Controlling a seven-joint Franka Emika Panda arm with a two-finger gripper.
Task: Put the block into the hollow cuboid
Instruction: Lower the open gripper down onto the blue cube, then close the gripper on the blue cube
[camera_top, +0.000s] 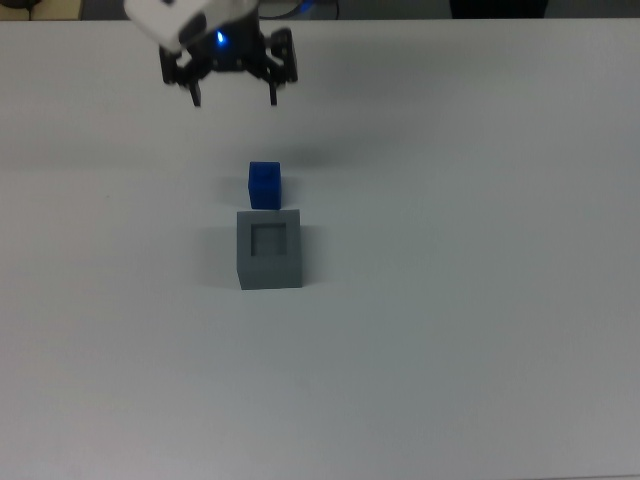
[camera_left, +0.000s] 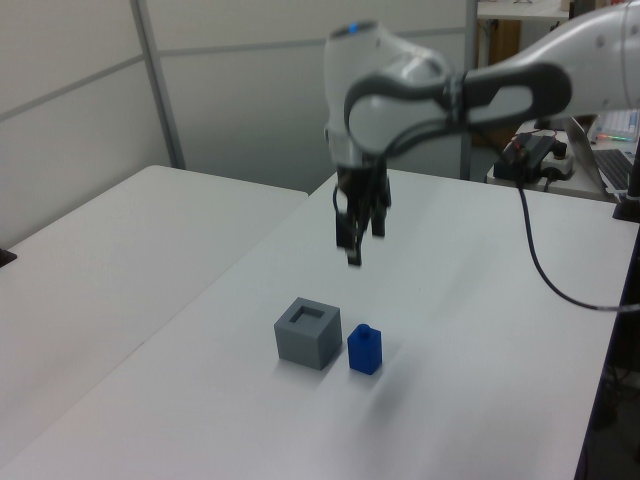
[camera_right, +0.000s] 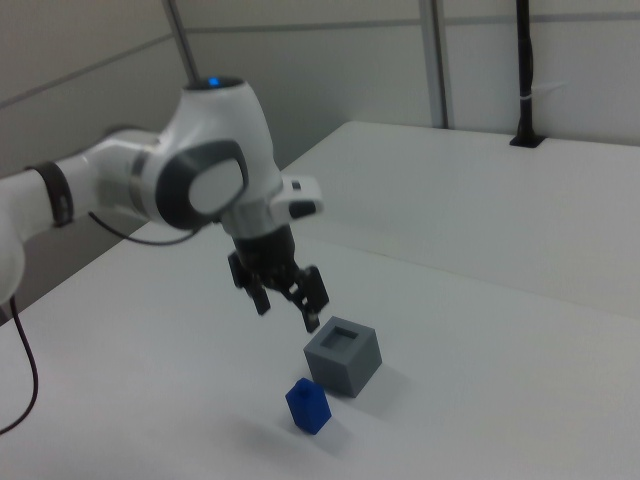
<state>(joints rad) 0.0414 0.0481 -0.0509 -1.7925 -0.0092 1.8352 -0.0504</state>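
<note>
The small blue block (camera_top: 264, 185) (camera_left: 365, 349) (camera_right: 308, 405) stands on the white table, touching or nearly touching one side of the grey hollow cuboid (camera_top: 269, 248) (camera_left: 308, 332) (camera_right: 343, 356). The cuboid's square recess faces up and holds nothing. My gripper (camera_top: 235, 98) (camera_left: 356, 243) (camera_right: 288, 311) hangs in the air above the table, open, with nothing between its fingers. In the top view it sits above the block, a short way toward the frame's upper edge. It points down at the table.
The white table (camera_top: 460, 300) spreads wide around both objects. A second white table (camera_left: 90, 280) adjoins it on the left view's left. A black cable (camera_left: 545, 255) trails from the arm, and a desk with equipment (camera_left: 600, 150) stands behind it.
</note>
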